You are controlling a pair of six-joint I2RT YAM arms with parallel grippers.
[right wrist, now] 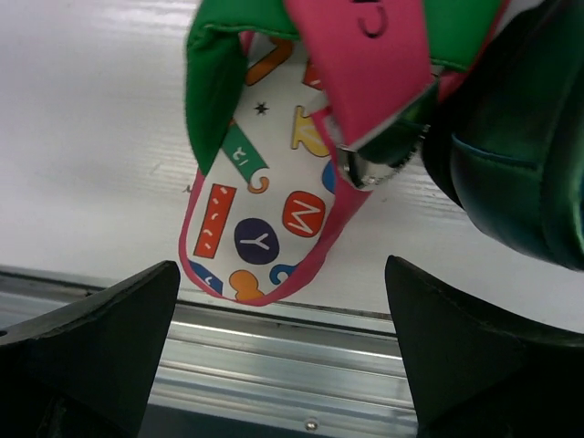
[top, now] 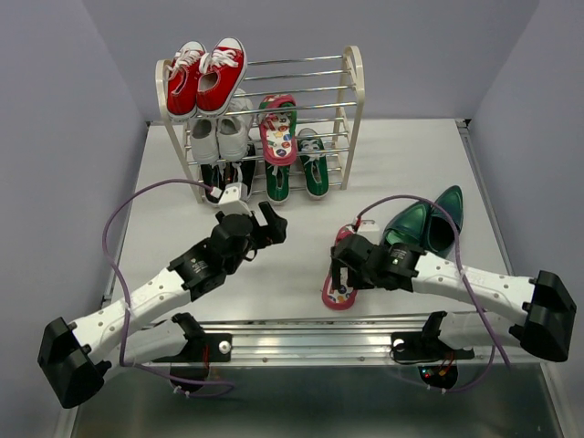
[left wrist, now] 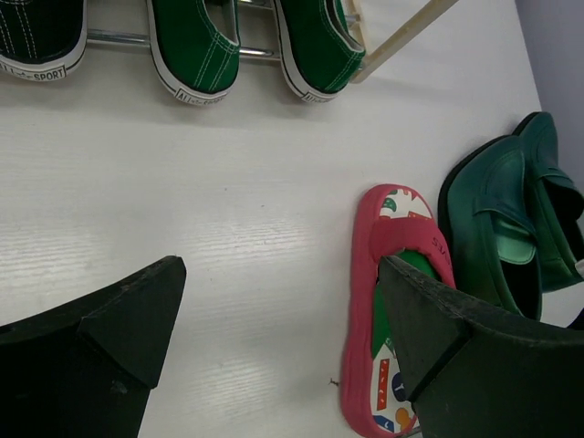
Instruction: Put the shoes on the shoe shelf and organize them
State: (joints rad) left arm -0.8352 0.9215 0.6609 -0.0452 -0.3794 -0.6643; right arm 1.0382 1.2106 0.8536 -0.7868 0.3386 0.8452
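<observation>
R gripper (right wrist: pixel 281 274) points down at the flip-flop (right wrist: pixel 265 228), fingers (right wrist: pixel 100 338) spread wide w/ nothing between them. Flip-flop lies flat on white worktop (right wrist: pixel 91 137), back end right at worktop's near edge, by the alu rail (right wrist: pixel 274 356). Sole has printed letters & pink rim; pink strap (right wrist: pixel 374 55) w/ green lining. Toward worktop's right edge, just beside it: dark-green heel (right wrist: pixel 520 155), contact unclear.

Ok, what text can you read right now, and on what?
"-SPORT": sole rim of the black sneaker; the start is cut off by the frame.
"ALL": toe rim of the green sneaker; the rest is too small to read.
"M", "Y": single letters printed on the flip-flop sole.
</observation>
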